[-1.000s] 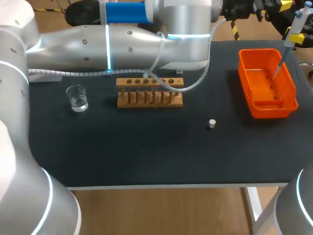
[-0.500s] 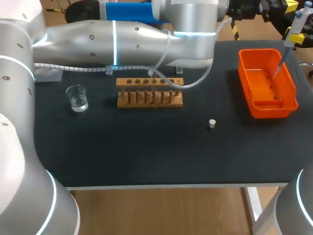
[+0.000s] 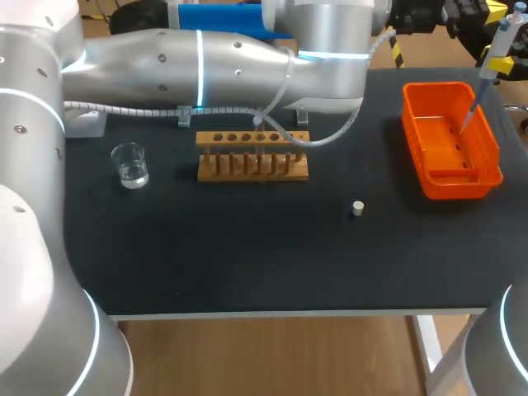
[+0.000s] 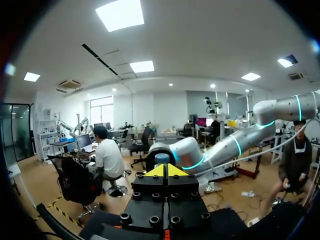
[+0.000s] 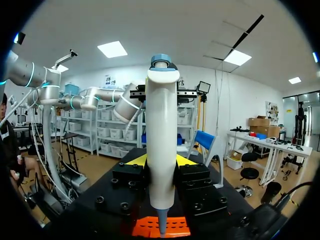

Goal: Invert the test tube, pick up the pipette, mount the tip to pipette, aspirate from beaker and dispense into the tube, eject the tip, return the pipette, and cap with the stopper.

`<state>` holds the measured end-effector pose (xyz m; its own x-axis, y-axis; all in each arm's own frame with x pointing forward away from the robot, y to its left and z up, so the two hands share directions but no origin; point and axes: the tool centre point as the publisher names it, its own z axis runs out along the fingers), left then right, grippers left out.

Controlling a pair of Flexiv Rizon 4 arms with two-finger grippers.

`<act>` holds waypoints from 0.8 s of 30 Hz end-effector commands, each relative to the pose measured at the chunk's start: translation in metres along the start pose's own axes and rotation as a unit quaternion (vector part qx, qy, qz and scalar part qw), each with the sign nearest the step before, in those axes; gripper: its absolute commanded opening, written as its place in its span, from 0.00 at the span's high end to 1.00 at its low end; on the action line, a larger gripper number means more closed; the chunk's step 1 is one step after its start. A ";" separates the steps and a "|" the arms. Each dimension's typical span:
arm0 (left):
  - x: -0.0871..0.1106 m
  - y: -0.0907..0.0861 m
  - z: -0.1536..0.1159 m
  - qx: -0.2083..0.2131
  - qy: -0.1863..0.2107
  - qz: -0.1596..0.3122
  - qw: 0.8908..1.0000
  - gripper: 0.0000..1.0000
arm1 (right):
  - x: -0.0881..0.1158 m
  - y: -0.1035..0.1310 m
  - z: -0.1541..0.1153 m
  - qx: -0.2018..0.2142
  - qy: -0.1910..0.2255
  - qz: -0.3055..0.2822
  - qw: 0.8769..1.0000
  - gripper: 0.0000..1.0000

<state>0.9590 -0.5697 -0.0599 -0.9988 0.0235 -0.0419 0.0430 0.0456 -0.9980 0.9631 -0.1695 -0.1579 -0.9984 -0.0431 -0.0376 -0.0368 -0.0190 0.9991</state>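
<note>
Dark desk (image 3: 247,264): at its far right corner sits the orange bin (image 3: 459,187); the pipette (image 5: 161,125) hangs near upright above it, nozzle down, clamped in the right hand (image 5: 161,161).

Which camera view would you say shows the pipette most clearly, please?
The right wrist view: the pipette shows large, clamped in the right gripper, its lower end above the orange bin. The head view shows it only small and distant over that bin. The left wrist view misses it.
</note>
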 end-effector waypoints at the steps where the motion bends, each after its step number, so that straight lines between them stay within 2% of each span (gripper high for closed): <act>1: -0.005 0.001 0.004 -0.001 0.007 -0.001 1.000 1.00 | 0.001 0.001 0.001 0.001 -0.002 0.000 1.000 1.00; 24: -0.006 0.005 0.011 -0.006 0.018 -0.002 1.000 1.00 | 0.001 0.001 0.001 0.001 -0.002 0.000 1.000 1.00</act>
<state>0.9611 -0.5775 -0.0650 -0.9982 0.0461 -0.0392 0.0416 0.0511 -0.9978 0.9630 -0.1695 -0.1582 -0.9984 -0.0430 -0.0373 -0.0365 -0.0185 0.9992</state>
